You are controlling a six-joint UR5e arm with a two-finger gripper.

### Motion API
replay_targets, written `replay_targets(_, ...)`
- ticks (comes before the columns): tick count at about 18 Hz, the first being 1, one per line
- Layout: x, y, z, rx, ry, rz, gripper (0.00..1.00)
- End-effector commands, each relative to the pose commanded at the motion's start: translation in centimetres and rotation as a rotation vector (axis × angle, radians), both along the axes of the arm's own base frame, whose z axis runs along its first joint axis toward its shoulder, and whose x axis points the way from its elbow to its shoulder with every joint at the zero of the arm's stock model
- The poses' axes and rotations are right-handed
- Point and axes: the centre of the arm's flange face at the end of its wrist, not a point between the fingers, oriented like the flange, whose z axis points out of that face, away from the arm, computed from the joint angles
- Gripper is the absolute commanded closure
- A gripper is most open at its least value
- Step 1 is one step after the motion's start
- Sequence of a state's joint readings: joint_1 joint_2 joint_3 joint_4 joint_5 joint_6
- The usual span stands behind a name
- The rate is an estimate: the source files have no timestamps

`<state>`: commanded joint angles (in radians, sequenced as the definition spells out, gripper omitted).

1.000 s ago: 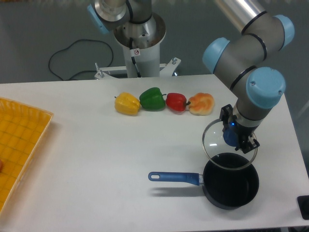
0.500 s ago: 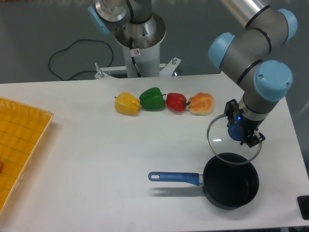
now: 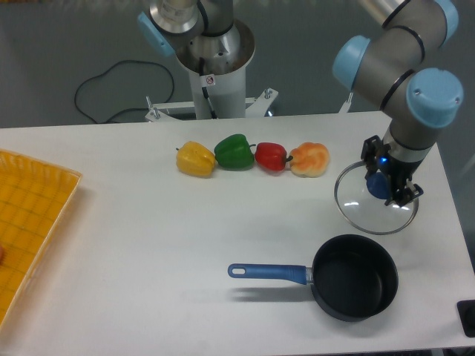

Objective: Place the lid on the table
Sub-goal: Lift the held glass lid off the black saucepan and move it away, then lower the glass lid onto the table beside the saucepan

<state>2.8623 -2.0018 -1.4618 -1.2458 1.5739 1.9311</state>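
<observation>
The lid, a clear glass disc with a thin metal rim, hangs well above the white table at the right, behind the pot. My gripper is shut on the lid's blue centre knob. The black saucepan with a blue handle stands uncovered near the table's front edge, below the lid in the view.
A yellow pepper, a green pepper, a red pepper and a bread roll lie in a row at the back. A yellow gridded tray sits at the left edge. The robot base stands behind the table.
My gripper has carried the lid up-right in the view, away from the saucepan's rim towards the back right of the table. The saucepan has stayed put.
</observation>
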Motion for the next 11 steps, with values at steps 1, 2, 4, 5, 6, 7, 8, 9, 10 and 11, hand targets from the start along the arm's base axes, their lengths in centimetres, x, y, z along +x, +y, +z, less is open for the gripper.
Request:
replay_targets(1, -0.2, -0.6, -0.5, 0.003, 0.01, -0.008, 0.39)
replay_targets(2, -0.3, -1.4, -1.3, 0.004, 0.016, -0.009, 0.39)
replay_targets(4, -0.3, -2.0, -2.3, 0.008, 0.033, -0.009, 0.39)
replay_targets(5, -0.4, -2.4, -2.8, 0.007, 0.03, -0.003, 0.39)
replay_targets(6, -0.3, -2.7, -3.2, 0.005, 0.021, 0.001, 0.39)
replay_targets(7, -0.3, -2.8, -3.7, 0.005, 0.013, 0.003, 0.39)
replay_targets(8, -0.3, -2.8, -3.9, 0.004, 0.01, 0.004, 0.39)
replay_targets(9, -0.2, -2.8, -4.2, 0.001, 0.006, 0.003, 0.39)
replay_targets(10, -0.2, -2.9, -4.5, 0.002, 0.001, 0.001, 0.39)
replay_targets(11, -0.3, -3.0, -4.8, 0.002, 0.001, 0.003, 0.39)
